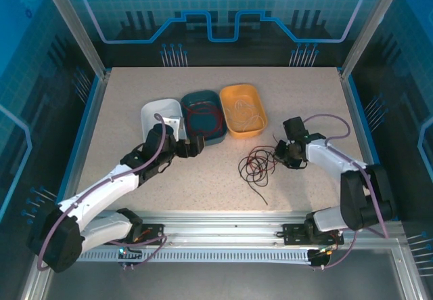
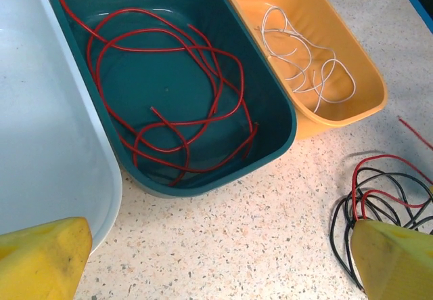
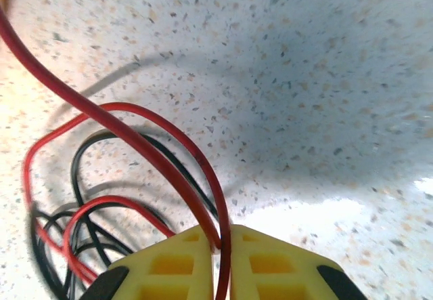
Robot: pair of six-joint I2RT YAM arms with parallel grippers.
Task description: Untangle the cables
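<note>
Top external: speckled table [image 1: 140, 196] with three trays in a row toward 12 o'clock: white tray [image 1: 150, 110], teal tray [image 1: 215, 102] and orange tray [image 1: 256, 100], touching side to side. Loose red cable [image 1: 203, 118] lies coiled in the teal tray. Whitish cable [image 1: 247, 116] lies in the orange tray. Tangle [image 1: 256, 164] of red and black cables sits on the bare table at 5 o'clock of the orange tray, apart from it. Left gripper [image 1: 195, 145] is at the teal tray's 6 o'clock rim. Right gripper [image 1: 281, 152] is at the tangle's 3 o'clock edge. Neither finger gap can be told from here.

Left wrist: left gripper [image 2: 216, 266] has its yellow fingertips [image 2: 40, 259] spread wide, with nothing between them. White tray [image 2: 40, 144] is at 9 o'clock and teal tray [image 2: 284, 127] centre, holding the loose red cable [image 2: 155, 49] in overlapping loops. Orange tray [image 2: 338, 120] is at 1 o'clock, holding the whitish cable [image 2: 304, 63]. Tangle [image 2: 379, 191] is at 4 o'clock on the table, just beside the right-hand fingertip.

Right wrist: right gripper [image 3: 220, 259] is at 6 o'clock, its yellow fingers [image 3: 270, 266] pressed together on a red strand [image 3: 128, 134] that runs off toward 10 o'clock. More red loops and black cable [image 3: 88, 178] pile up at 8 o'clock on the table.
</note>
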